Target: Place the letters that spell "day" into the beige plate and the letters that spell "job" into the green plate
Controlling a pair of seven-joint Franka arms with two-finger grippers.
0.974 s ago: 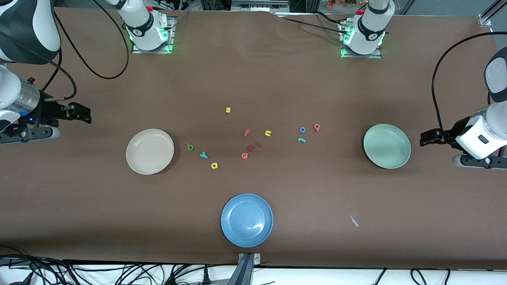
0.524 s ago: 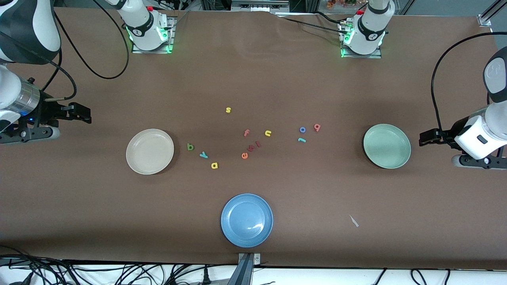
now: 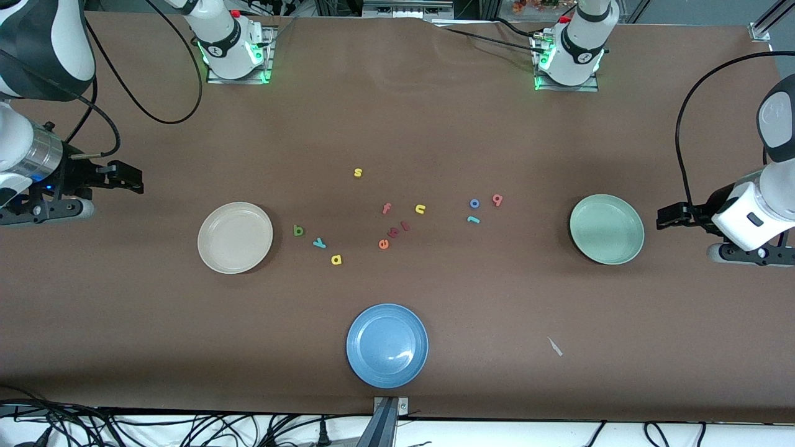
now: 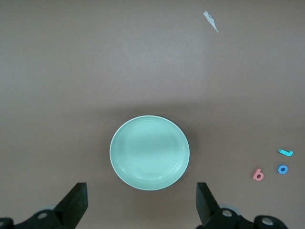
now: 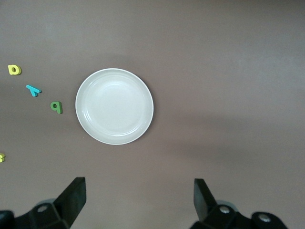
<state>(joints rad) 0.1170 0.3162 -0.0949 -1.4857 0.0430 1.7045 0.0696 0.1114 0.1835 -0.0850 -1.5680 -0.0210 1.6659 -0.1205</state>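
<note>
Since both plates are bare and all six task letters lie on the counter, the task appears to be at its start, with no pick begun.

The beige plate sits in the middle band of the frame toward the right arm's end. In a short diagonal beside it lie the green d, the teal y and the yellow a. The green plate sits toward the left arm's end. Near it, toward the centre of the frame, lie the blue o, the pink b and the teal j. Spare letters are scattered mid-frame, and a blue plate rests low in the centre.

The left gripper hangs over the counter just outside the green plate, jaws released and holding nothing. The right gripper hangs likewise outside the beige plate, jaws released and holding nothing.

The next move probably calls for one arm to travel inward past its plate and come down over a single letter. The d is closest for the right arm, the b for the left. These letters are tiny and flat, so the jaws would need close centring and a low descent to catch one.

Compared with a second earlier, the left arm has crept very slightly toward the green plate. The right arm, the letters and the plates look unchanged.
</note>
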